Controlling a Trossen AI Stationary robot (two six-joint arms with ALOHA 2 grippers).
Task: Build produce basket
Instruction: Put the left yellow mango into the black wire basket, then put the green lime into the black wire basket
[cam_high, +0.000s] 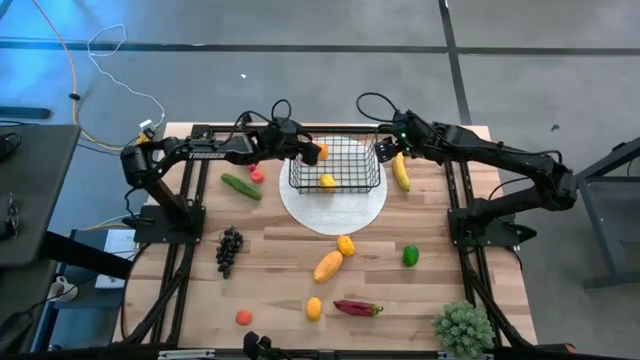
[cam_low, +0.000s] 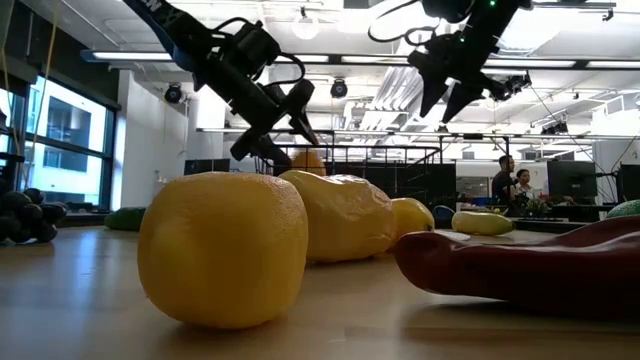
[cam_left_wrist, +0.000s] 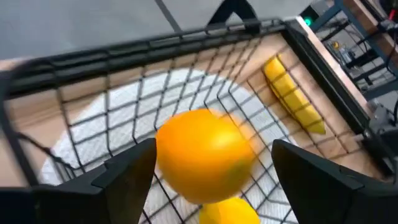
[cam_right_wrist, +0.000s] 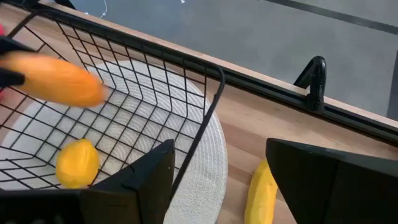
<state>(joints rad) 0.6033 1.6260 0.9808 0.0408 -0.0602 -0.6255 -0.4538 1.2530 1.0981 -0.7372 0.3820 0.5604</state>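
The black wire basket (cam_high: 335, 165) stands on the round white plate (cam_high: 333, 213) at the table's far middle. A yellow lemon (cam_high: 327, 181) lies inside it. My left gripper (cam_high: 311, 151) hovers over the basket's left part, open, with an orange mango (cam_left_wrist: 204, 155) blurred between its fingers and above the basket floor. In the right wrist view the mango (cam_right_wrist: 59, 84) shows in the air inside the basket. My right gripper (cam_right_wrist: 217, 186) is open above the basket's right rim. The yellow banana (cam_high: 401, 172) lies on the table just right of the basket. My left gripper stands open around the orange mango (cam_left_wrist: 204, 155), coming from above and slanting down. A gap shows between the mango and one finger (cam_left_wrist: 305, 174). Whether the other finger (cam_left_wrist: 130, 171) touches it, I cannot tell. The mango is clear of the basket floor.
Loose produce lies nearer me: a green vegetable (cam_high: 240, 186), a tomato (cam_high: 257, 174), grapes (cam_high: 229, 250), a mango (cam_high: 328, 266), lemons (cam_high: 345, 245), a green pepper (cam_high: 410, 255) and a red pepper (cam_high: 357, 308). A spiky potted plant (cam_high: 462, 328) stands at the near right corner.
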